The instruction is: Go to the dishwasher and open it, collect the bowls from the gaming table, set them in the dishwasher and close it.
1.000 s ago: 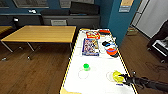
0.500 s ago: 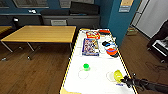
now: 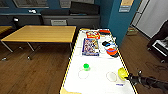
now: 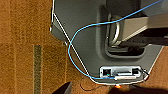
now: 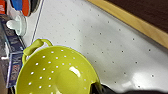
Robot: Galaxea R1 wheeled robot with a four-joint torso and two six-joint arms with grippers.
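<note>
Your right tool point(image 3: 128, 77) grips the yellow-green bowl point(image 3: 122, 73) by its rim at the lower right of the white worktop point(image 3: 97, 65); carry it off to the right, clear of the table, leaving the green bowl point(image 3: 86, 66) where it is.

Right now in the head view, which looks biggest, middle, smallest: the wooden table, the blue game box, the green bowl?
1. Wooden table, though farther away.
2. Blue game box.
3. Green bowl.
</note>
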